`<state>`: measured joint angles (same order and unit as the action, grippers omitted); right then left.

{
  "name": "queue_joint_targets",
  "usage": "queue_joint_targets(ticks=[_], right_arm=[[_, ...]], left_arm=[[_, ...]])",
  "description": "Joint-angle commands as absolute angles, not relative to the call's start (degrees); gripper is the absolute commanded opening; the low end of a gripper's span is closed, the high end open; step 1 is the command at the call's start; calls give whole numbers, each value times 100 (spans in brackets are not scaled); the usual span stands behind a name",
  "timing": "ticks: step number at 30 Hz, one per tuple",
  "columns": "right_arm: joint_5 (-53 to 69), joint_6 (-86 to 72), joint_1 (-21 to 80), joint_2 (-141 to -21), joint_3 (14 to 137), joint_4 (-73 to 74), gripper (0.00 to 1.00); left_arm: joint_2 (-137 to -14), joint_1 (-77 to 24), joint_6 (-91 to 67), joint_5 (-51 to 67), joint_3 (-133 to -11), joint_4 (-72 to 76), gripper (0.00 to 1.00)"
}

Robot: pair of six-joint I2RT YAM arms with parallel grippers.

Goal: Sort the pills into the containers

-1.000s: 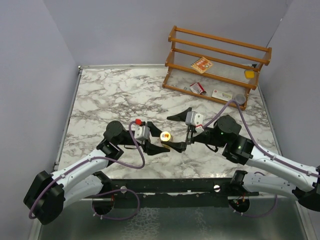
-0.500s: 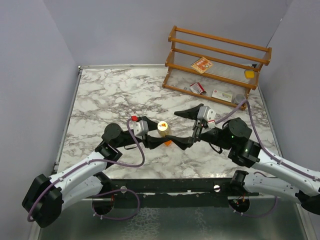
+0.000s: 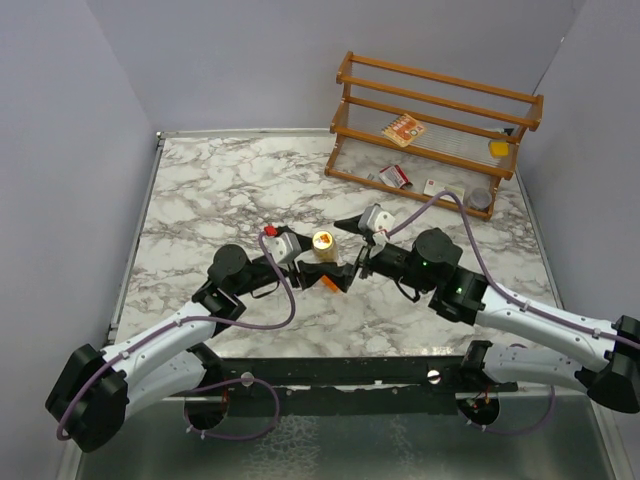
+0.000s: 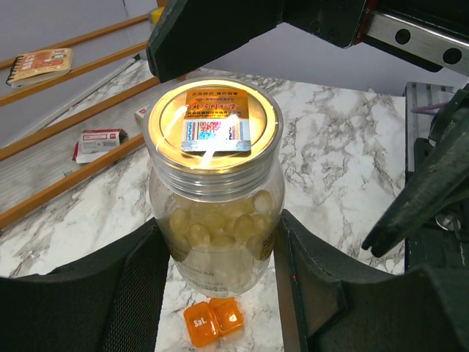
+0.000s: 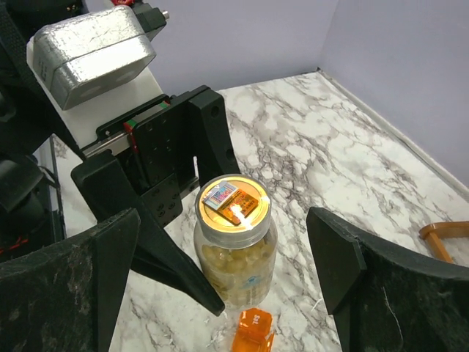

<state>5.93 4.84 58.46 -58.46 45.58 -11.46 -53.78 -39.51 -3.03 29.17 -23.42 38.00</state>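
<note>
Table (image 3: 230,190) and wooden rack (image 3: 440,110) at back right: no change. The arms did the moving.

Over the last second the left arm (image 3: 170,340) stretched out from its base and took the jar with it. The jar now sits higher in the overhead view, so it is further from the near edge, not lifted any higher. The right arm (image 3: 520,315) backed off to the right half a second ago, then swung in again. It now reaches left across the middle, wrist facing the left wrist head-on.

Right gripper (image 3: 348,248): fingers spread wide, one on each side of the jar, touching nothing. In its own wrist view the jar is centred in the gap with room on both sides.

Left gripper (image 4: 218,253): pinching the jar (image 4: 215,213) low on the body, a finger pressed on each flank, jar upright. The base is clear of the marble.

Jar: gold lid (image 4: 214,121) on, tan-yellow pills inside. Orange box (image 4: 214,323) lies on the table well below the raised jar, toward the near edge, with neither gripper on it. Can't tell whether it's latched.

Read: looks like a two-arm setup for the lid, left bracing the body and right lined up to close on the top. That's a guess from the alignment. No pills are out, so sorting proper hasn't started. Right must grip above left's fingers or they'll clash.
</note>
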Motion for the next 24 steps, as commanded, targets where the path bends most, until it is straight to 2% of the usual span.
queue_joint_targets(ticks=[1, 10, 17, 24], right_arm=[[111, 641, 5921, -5895, 4692, -1678, 98], [-235, 669, 5958, -6013, 4629, -1992, 98], [-486, 670, 5954, -6098, 4686, -1923, 83], [-356, 552, 5956, -6226, 4675, -1966, 83]], left_arm=[[-5388, -3981, -209, 2716, -2323, 3895, 0], [-5345, -3981, -192, 2597, -2292, 3891, 0], [-5187, -3981, -202, 2544, -2208, 3888, 0], [-5168, -3981, -160, 2430, -2176, 3885, 0]])
